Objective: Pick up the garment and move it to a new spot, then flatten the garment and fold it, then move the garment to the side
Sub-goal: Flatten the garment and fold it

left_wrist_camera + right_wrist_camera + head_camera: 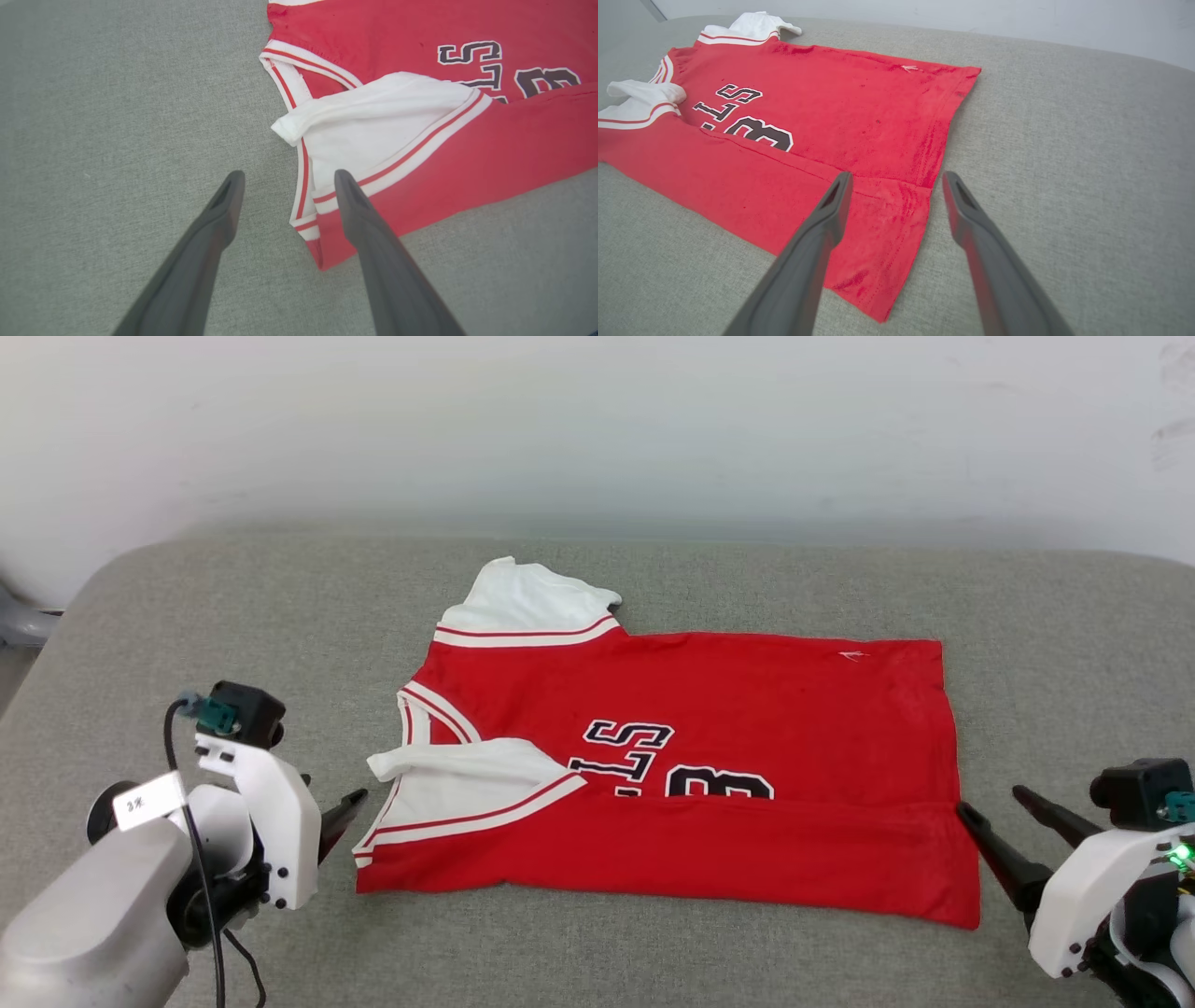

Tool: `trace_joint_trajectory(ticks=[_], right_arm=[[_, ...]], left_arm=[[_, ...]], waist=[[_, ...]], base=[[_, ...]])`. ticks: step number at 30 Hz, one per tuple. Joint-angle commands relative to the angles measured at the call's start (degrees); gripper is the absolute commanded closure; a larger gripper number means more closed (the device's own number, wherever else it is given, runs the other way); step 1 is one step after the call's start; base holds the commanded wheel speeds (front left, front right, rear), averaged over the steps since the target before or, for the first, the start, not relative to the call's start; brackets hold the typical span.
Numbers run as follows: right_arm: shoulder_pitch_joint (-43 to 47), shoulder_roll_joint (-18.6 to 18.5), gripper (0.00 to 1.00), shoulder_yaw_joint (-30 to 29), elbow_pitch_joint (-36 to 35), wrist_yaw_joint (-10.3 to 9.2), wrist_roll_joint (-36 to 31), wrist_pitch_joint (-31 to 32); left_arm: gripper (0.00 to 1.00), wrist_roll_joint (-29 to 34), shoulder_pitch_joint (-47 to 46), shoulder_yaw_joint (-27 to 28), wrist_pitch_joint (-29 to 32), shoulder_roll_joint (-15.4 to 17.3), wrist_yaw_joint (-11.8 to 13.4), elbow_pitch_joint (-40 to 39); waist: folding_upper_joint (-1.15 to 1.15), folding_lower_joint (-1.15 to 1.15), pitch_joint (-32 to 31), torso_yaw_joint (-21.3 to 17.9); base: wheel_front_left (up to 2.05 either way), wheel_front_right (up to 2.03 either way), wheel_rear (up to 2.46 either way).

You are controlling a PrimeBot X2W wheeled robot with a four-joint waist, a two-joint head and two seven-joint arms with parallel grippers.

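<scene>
The garment (709, 709) lies flat across the grey cushion, a red jersey with its collar to the left and hem to the right. Its near long edge is folded up over the lower part of the black lettering. One white sleeve (527, 602) sticks out at the back, the other (467, 775) lies folded onto the chest. My left gripper (347, 807) stands open just left of the collar-side corner, empty; in the left wrist view its jaws (288, 175) straddle the striped trim of the garment (373, 42). My right gripper (990, 800) is open at the near hem corner; its jaws (897, 175) hover over the garment (840, 102) hem edge.
The grey padded surface (653, 943) stretches well beyond the jersey on every side, with bare room left, right and in front. A white wall (597, 420) rises right behind it. The cushion's rounded corner (103, 579) is at the far left.
</scene>
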Motion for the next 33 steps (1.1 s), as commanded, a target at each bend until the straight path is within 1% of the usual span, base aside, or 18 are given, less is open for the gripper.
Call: trace_joint_trajectory(ticks=[1,7,12,17,21,27,31,33], right_arm=[[1.0,0.8,0.0,-0.9,-1.0,-0.07,-1.0,0.8],[2.8,2.3,0.0,-3.5,-3.4,-0.07,-3.0,3.0],[3.0,3.2,0.0,-5.0,-5.4,-0.07,-4.5,4.8],[2.6,4.1,0.0,-6.2,-7.1,-0.07,-5.8,6.2],[1.7,4.5,0.0,-6.5,-7.8,-0.07,-6.4,6.6],[0.3,5.0,0.0,-6.1,-8.1,-0.06,-6.9,6.9],[-0.2,5.0,0.0,-5.9,-7.8,-0.07,-7.0,6.6],[-0.7,5.0,0.0,-5.7,-7.6,-0.07,-7.1,6.6]], left_arm=[[0.0,-1.0,-1.3,-1.1,4.0,0.8,0.0,-1.8],[0.0,-3.7,-3.2,-3.4,14.5,2.1,0.0,-5.2],[0.0,-3.6,-4.6,-5.4,20.2,2.4,0.0,-4.5],[0.0,-3.8,-5.4,-6.3,22.5,1.6,0.0,-1.3],[0.0,-3.2,-5.8,-6.9,22.4,1.1,0.0,1.6],[0.0,-5.5,-4.2,-7.4,23.8,-0.8,0.0,6.3],[0.0,-7.3,-2.6,-9.6,25.4,-2.7,-0.1,6.0],[0.0,-7.6,-2.4,-11.0,25.9,-2.9,-0.1,5.5]], waist=[[0.0,0.01,-0.4,0.1],[0.0,0.01,-0.4,-0.1],[0.0,0.01,0.5,-1.0],[0.0,0.01,2.6,-2.4],[0.0,0.01,4.4,-3.2],[0.0,0.01,6.6,-4.3],[0.0,0.01,7.7,-4.5],[0.0,0.01,8.0,-4.5]], base=[[0.0,0.0,0.0],[0.0,0.0,0.0],[0.0,0.0,0.0],[0.0,0.0,0.0],[0.0,0.0,0.0],[0.0,0.0,0.0],[0.0,0.0,0.0],[0.0,0.0,0.0]])
